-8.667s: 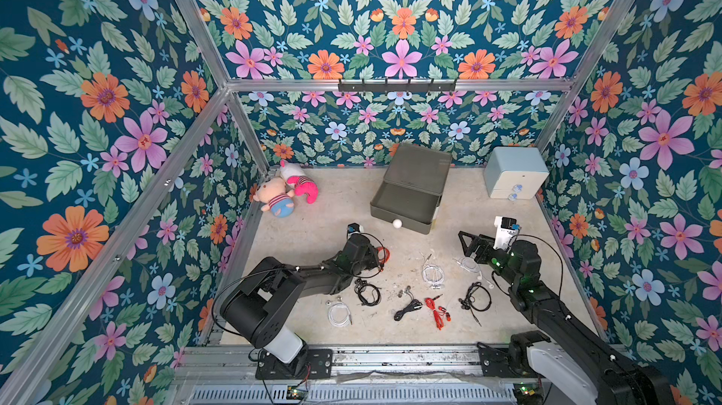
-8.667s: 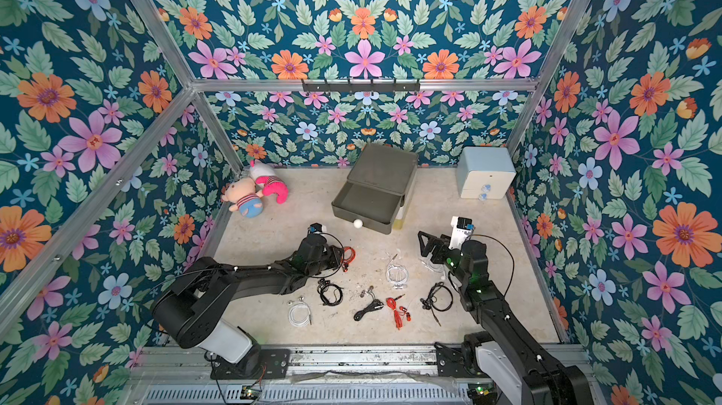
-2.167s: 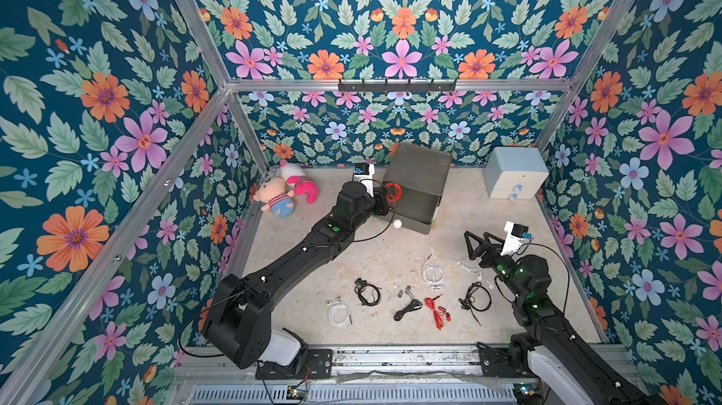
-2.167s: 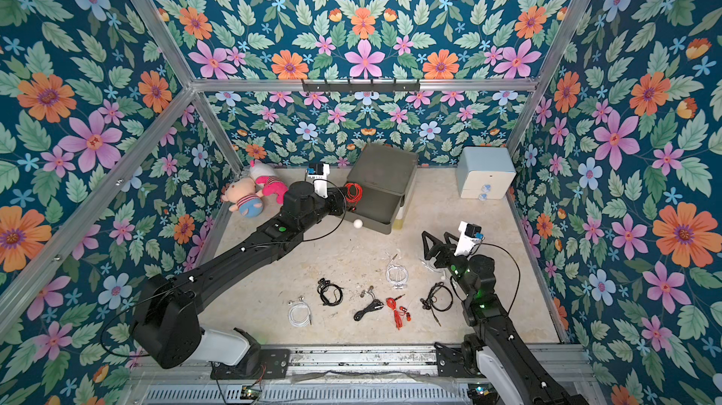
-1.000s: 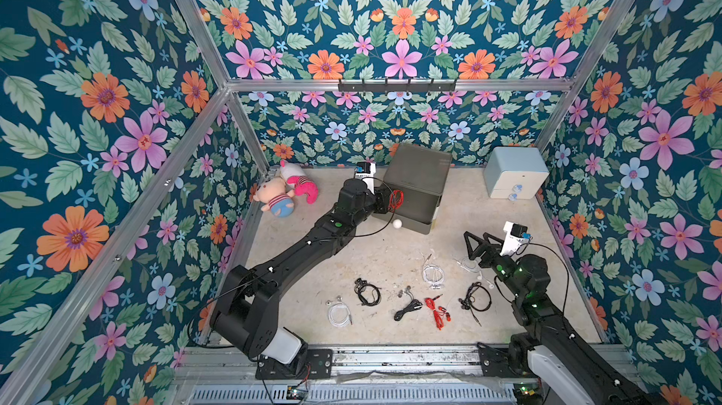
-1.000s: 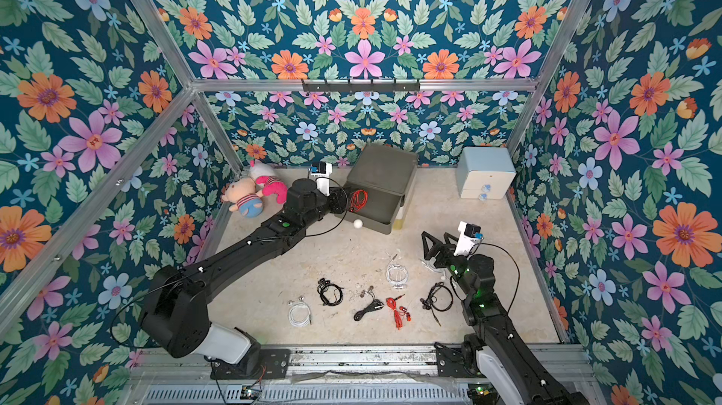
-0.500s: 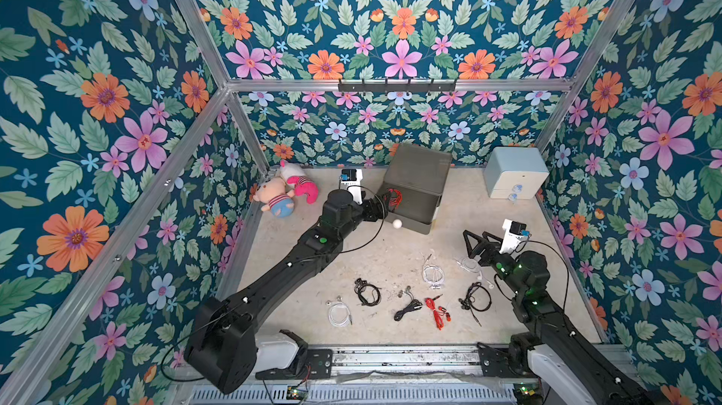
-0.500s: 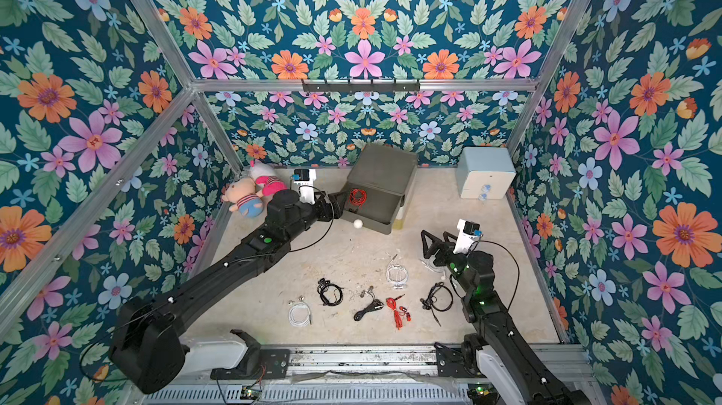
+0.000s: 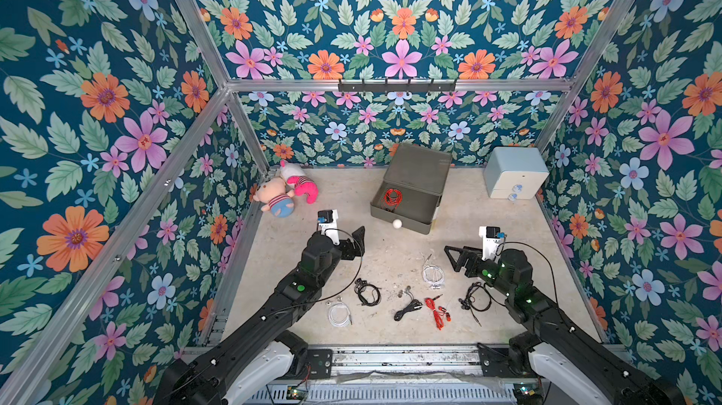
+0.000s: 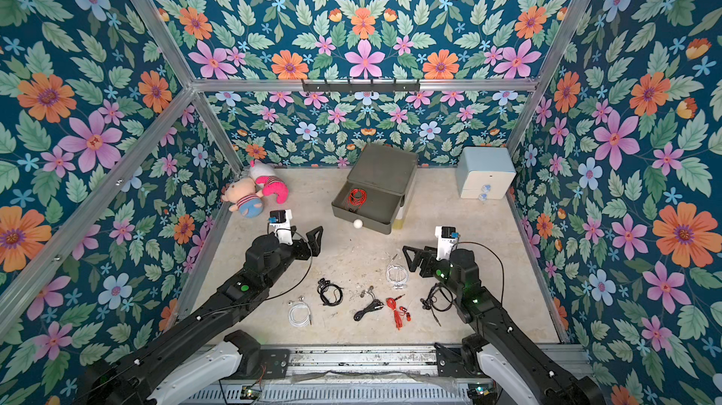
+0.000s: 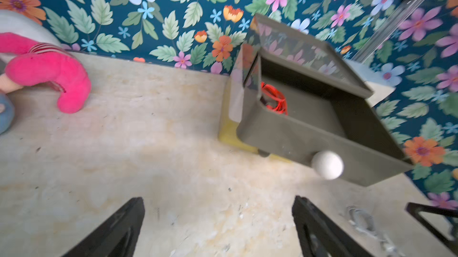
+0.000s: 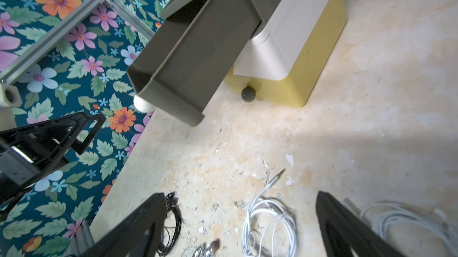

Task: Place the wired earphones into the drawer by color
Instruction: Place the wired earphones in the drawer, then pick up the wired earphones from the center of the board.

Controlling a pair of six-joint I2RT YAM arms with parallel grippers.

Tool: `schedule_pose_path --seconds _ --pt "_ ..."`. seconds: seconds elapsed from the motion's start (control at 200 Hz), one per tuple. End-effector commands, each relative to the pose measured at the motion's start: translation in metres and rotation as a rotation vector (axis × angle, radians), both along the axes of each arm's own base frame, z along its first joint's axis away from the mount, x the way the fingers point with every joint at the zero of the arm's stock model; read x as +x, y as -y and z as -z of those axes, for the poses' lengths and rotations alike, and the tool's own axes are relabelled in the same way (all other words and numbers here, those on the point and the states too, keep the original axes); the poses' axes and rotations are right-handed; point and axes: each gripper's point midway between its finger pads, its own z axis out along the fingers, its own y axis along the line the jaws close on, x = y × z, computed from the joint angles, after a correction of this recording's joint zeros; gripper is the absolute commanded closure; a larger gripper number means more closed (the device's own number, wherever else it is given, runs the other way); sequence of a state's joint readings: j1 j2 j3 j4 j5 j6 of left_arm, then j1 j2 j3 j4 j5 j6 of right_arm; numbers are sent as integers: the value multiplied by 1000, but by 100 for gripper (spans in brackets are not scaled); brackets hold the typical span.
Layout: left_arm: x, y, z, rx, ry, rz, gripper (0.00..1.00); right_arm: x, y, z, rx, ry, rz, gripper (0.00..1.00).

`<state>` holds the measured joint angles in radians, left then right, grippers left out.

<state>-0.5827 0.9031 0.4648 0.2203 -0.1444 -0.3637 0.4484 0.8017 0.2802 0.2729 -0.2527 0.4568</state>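
Left end effector [image 9: 357,243] and right end effector [image 9: 453,260] both gape wide, empty; red earphones [image 9: 392,196] sit in grey drawer [image 9: 414,225], upper-middle.

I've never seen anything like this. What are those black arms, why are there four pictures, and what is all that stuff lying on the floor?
Those are two robot arms, each ending in a two-fingered claw: the left gripper and the right gripper. Both are open and hold nothing. Two pictures look down from overhead and are nearly identical. The other two come from a small camera on each wrist, so black fingers show at their edges. On the beige floor lie coiled wired earphones, such as a white bundle, a black bundle and a red bundle. Behind them stands a small drawer box with its grey top drawer pulled out, and a red pair lies inside. Plush toys and a pale blue cabinet sit by the back wall.
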Motion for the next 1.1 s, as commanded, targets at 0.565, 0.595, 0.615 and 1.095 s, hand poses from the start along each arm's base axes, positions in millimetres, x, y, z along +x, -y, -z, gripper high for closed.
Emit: schedule_pose_path --seconds 0.565,0.595,0.615,1.095 --pt "-4 -3 12 27 105 19 1 -46 5 27 -111 -305 97 1" --pt "-5 -4 10 26 110 16 1 -46 6 26 -112 -308 99 1" --pt "-5 -5 9 26 114 12 1 -47 6 25 -109 -309 100 1" --pt "-7 -13 6 26 140 -18 1 -71 -29 41 -251 -392 21 1"
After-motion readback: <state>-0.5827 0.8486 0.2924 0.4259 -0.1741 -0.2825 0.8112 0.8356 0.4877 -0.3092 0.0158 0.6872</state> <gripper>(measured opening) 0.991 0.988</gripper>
